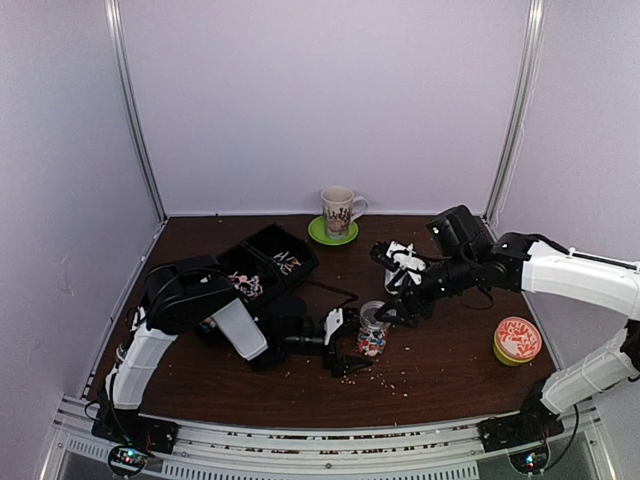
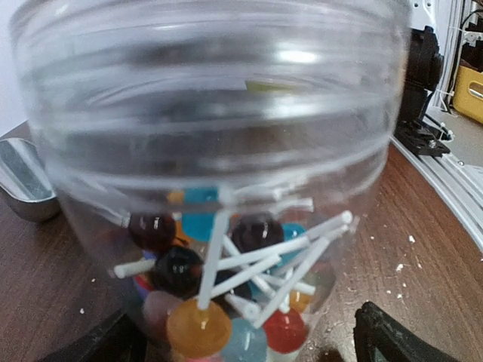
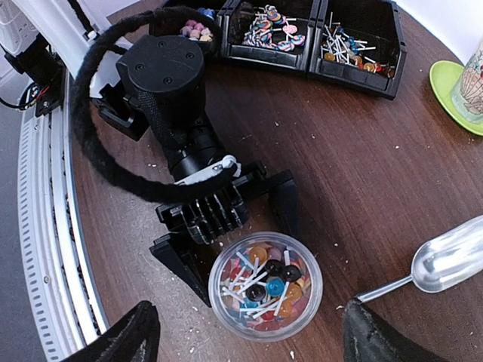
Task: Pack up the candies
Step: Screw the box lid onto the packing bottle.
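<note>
The left gripper (image 1: 343,345) is spread wide, its jaws flanking a clear jar (image 2: 226,98) stood on the worktop (image 1: 440,360). The candies (image 3: 264,285) are heaped inside it. Above the jar, the right gripper (image 3: 245,339) is likewise spread.

No readable text, label, brand, number or sign in any view. Surfaces checked, located from the clear jar (image 1: 373,333):
- Jar wall: plain, blurred at close range.
- The candies (image 3: 264,285) inside it: colours only, no print resolvable.
- The mug (image 1: 338,208) behind the jar: dark printed pattern, too small to read as lettering.
- The round tin (image 1: 517,340) right of the jar: white ornament on orange lid, no characters resolvable.
</note>
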Controlling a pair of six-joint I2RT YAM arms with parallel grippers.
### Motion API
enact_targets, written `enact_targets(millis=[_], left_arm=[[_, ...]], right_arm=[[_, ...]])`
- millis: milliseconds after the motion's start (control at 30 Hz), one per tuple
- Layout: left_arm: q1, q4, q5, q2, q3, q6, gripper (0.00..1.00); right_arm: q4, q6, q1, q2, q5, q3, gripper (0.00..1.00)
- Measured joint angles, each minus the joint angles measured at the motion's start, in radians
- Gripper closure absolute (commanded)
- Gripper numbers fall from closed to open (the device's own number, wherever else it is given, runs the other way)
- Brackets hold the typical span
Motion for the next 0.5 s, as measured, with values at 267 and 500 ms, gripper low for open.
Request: enact_targets(millis=[267, 500], left_arm=[[0.000, -0.032, 0.008, 0.001, 0.030, -0.004, 0.19], [0.001, -0.034, 0.005, 0.001, 0.030, -0.009, 0.30]], right_arm=[[-0.038, 0.048, -0.018, 0.018, -0.014, 0.032, 0.20], [-0.032, 0.088, -0.030, 0.043, -0.019, 0.032, 0.26]])
